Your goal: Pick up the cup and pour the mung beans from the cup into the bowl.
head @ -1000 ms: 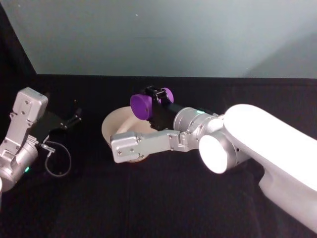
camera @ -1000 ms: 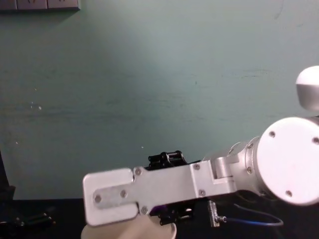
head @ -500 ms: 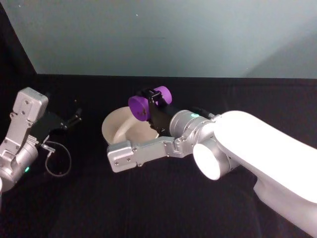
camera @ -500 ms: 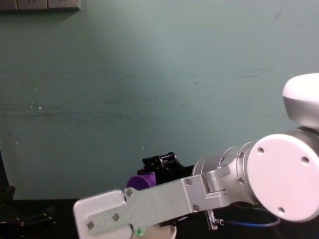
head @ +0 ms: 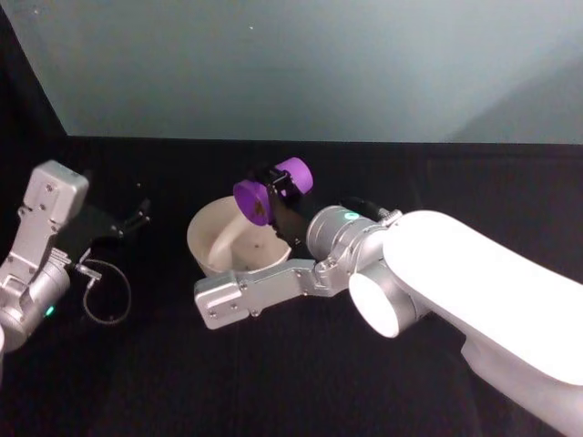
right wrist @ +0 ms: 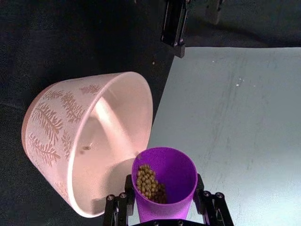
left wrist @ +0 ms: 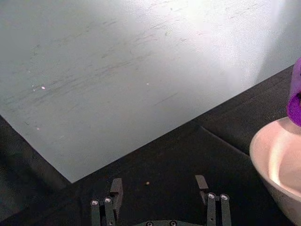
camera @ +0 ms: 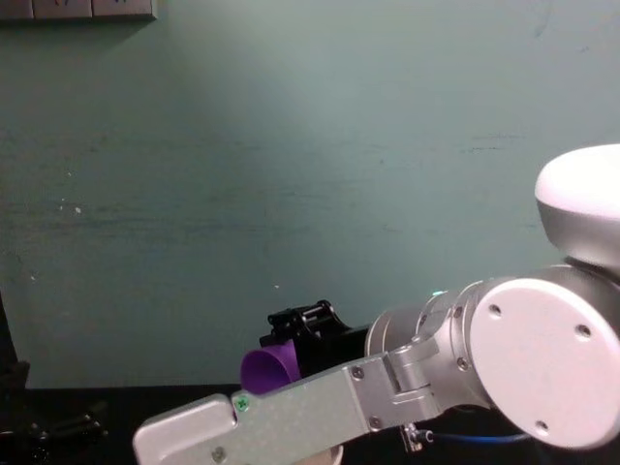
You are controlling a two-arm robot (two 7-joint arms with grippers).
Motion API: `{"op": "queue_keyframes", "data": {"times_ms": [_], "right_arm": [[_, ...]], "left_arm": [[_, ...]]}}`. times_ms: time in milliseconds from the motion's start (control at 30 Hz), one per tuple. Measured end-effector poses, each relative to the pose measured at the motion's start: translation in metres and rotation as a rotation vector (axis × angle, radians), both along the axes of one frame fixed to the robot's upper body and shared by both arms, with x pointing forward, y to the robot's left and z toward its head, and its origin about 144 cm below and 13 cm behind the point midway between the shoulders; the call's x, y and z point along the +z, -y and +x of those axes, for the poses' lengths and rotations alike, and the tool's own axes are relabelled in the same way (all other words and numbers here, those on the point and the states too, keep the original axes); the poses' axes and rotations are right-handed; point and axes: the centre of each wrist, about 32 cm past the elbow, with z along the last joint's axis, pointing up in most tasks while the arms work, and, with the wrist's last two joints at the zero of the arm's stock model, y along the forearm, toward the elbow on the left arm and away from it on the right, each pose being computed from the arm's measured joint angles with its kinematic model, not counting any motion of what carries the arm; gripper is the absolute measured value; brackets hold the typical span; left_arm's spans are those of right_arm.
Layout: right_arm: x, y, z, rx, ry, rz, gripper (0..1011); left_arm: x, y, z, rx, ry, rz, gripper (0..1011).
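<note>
My right gripper [head: 278, 187] is shut on the purple cup [head: 252, 200] and holds it tilted over the far rim of the pale pink bowl [head: 196, 232]. In the right wrist view the cup [right wrist: 175, 175] has mung beans [right wrist: 148, 183] heaped on its bowl-side wall, next to the bowl [right wrist: 47, 122]. The chest view shows the cup [camera: 269, 369] leaning left and down in the right gripper [camera: 302, 327]. My left gripper [head: 127, 221] is held open above the table to the left of the bowl, with nothing between its fingers [left wrist: 106, 207].
A black cloth covers the table [head: 273, 382], with a pale green wall [head: 301, 64] behind it. My right forearm link [head: 246, 291] crosses in front of the bowl. A thin cable loop [head: 105, 296] hangs beside the left wrist.
The right arm has rolled the cup further toward the bowl and shifted it a little left. The forearm link has dropped lower, uncovering more of the bowl. The left arm has stayed still.
</note>
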Motion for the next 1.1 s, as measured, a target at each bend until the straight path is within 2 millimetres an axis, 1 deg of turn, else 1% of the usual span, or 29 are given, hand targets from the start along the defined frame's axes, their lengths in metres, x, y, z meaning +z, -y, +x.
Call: {"op": "queue_keyframes", "data": {"times_ms": [1100], "right_arm": [[-0.0016, -0.002, -0.0019, 0.005, 0.019, -0.034, 726]], "left_arm": [[0.0, 0.0, 0.0, 0.0, 0.0, 0.0, 1000]]}}
